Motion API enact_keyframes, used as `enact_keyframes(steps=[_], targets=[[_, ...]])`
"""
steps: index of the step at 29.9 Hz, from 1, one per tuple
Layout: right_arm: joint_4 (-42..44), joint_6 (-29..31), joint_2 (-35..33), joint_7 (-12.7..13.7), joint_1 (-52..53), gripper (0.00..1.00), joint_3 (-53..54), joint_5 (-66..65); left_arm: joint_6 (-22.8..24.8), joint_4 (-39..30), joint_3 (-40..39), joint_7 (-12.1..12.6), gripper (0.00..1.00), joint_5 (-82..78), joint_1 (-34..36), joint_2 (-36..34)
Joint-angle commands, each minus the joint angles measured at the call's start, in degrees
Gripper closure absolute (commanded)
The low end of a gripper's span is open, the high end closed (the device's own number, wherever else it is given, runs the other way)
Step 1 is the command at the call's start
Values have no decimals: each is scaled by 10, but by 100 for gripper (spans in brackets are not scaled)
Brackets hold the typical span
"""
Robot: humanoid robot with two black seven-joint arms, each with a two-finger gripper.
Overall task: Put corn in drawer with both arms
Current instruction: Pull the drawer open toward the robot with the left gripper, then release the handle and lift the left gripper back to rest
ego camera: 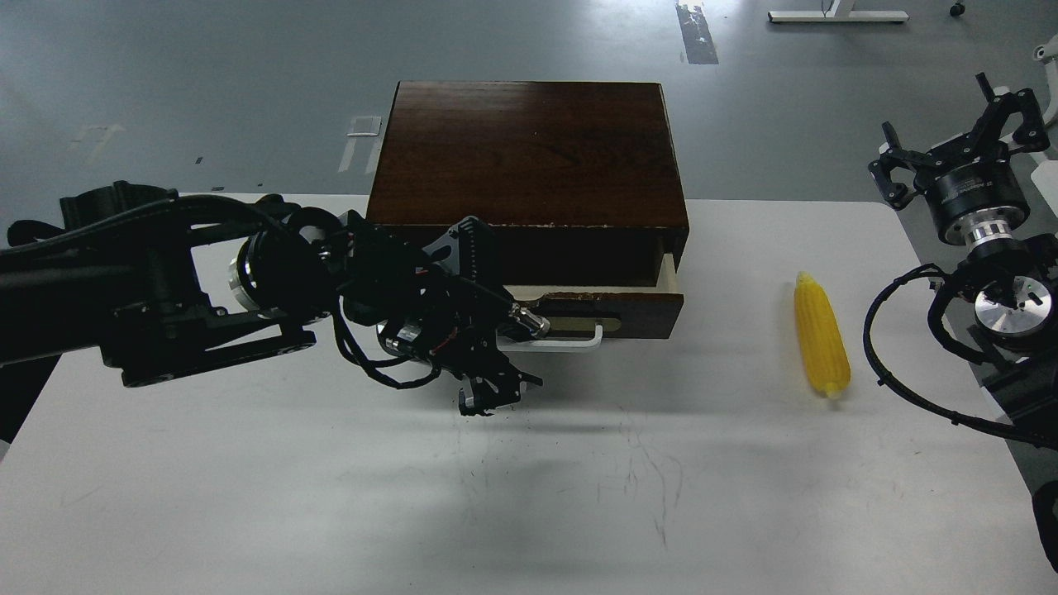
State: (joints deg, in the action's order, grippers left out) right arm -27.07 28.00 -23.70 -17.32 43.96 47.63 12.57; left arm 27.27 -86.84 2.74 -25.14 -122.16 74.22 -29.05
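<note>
The dark brown wooden box (529, 157) stands at the back middle of the white table. Its drawer (616, 310) is pulled out a little, and a strip of pale side shows at its right end. My left gripper (494, 395) hangs just in front of the left end of the white bar handle (570, 345) and slightly below it. Its dark fingers overlap, so I cannot tell whether it is open, shut or touching the handle. The yellow corn (821, 335) lies on the table right of the drawer. My right gripper (959, 132) is raised at the far right, open and empty, well apart from the corn.
The white table (579, 496) carries faint scratch marks in front of the drawer. Its right edge runs close to the right arm's base. Grey floor lies behind the box, with a white stand at the top right.
</note>
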Motion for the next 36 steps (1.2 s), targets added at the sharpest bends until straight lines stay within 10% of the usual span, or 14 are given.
enact_keyframes(steps=[1, 16, 26, 36], targets=[[0, 0, 1, 0, 0, 0, 0, 0, 2, -3, 0, 0, 49, 0, 0, 0], [0, 0, -20, 2, -7, 0, -5, -2, 3, -25, -29, -1, 3, 63, 7, -41], [-6, 0, -96, -25, 12, 0, -147, -11, 7, -14, -118, -29, 3, 369, 1, -110], [-6, 0, -150, -41, 118, 0, -313, -172, 7, 206, -143, -29, 2, 962, -7, -113]])
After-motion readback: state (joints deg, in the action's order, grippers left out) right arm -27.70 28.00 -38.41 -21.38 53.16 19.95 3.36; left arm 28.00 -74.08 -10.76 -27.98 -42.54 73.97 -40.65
